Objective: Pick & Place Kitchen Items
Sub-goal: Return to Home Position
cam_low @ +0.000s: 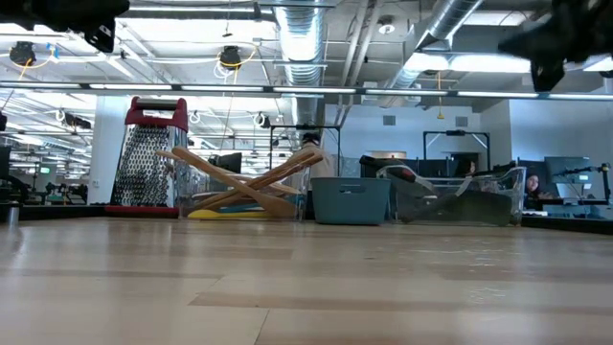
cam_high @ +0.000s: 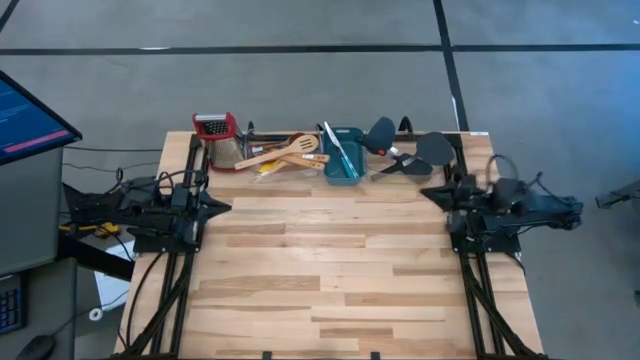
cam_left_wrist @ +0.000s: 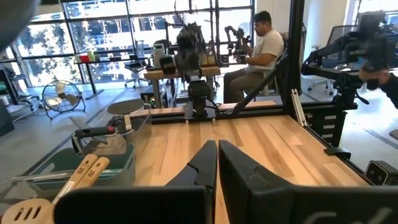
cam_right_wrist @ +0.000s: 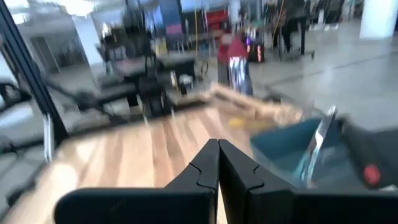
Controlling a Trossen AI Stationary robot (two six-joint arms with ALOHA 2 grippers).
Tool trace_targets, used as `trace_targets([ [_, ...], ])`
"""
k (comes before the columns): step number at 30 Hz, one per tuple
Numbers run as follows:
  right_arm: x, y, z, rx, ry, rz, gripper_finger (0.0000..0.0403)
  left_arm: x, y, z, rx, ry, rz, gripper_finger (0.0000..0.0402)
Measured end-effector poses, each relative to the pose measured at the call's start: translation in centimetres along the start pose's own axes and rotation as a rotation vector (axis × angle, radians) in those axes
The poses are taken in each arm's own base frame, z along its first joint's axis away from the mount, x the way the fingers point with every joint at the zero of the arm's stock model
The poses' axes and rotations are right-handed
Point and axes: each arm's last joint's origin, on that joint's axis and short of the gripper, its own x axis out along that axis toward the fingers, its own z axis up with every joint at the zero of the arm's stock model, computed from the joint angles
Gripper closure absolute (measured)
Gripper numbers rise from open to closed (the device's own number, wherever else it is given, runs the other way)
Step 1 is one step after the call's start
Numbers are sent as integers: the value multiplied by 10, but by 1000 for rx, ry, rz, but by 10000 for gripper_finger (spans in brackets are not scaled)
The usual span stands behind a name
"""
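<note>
The kitchen items lie in a row along the table's far edge. Pale wooden spoons and a slotted spatula (cam_high: 285, 152) cross each other in a clear bin (cam_low: 239, 203), with a yellow spoon (cam_high: 268, 170) beneath them. Black spatulas (cam_high: 430, 148) rest in a second clear bin (cam_low: 460, 206). A blue-handled utensil (cam_high: 338, 150) leans in the teal tub (cam_high: 342, 165). My left gripper (cam_high: 222, 207) (cam_left_wrist: 217, 155) hovers shut at the table's left edge. My right gripper (cam_high: 428, 192) (cam_right_wrist: 218, 155) hovers shut at the right edge. Both are clear of every item.
A metal grater with a red top (cam_high: 218, 135) stands at the left end of the row. The bare wooden tabletop (cam_high: 320, 270) stretches between the arms toward the near edge. A person (cam_left_wrist: 261, 50) sits beyond the table's right side.
</note>
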Motion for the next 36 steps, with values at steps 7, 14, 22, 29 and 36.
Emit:
trace_targets([
  [7,22,-1,-52,-37,102,-13,403,0,0,-1,-6,7,0,400],
  [14,29,2,-69,-69,101,88,403,0,0,-2,-6,18,-1,400],
  [22,25,11,-73,-102,151,315,403,0,0,-3,-3,36,-3,400],
  [29,23,15,-74,-136,153,371,403,8,-3,-23,4,101,-8,400],
  [36,23,16,-74,-141,155,377,403,24,-7,-62,-37,120,-12,400],
])
